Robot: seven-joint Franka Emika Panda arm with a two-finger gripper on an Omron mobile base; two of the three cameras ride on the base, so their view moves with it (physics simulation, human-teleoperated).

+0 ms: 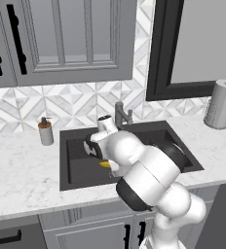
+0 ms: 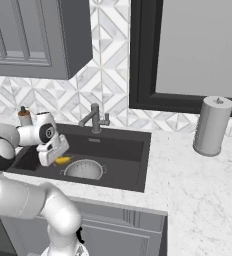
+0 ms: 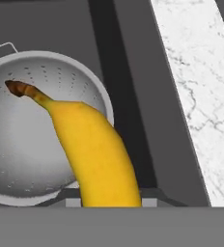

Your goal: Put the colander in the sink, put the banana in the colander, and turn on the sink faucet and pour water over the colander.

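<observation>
Hand clamped on banana above colander in sink.
The white arm bends low over the matte black basin, hand pointing down, holding the curved, smooth yellow fruit with its dark tip over the bowl. The colander, round, silver-grey, perforated metal, sits on the sink floor. The grey metal faucet stands behind, on the dark rim of the sink.
</observation>
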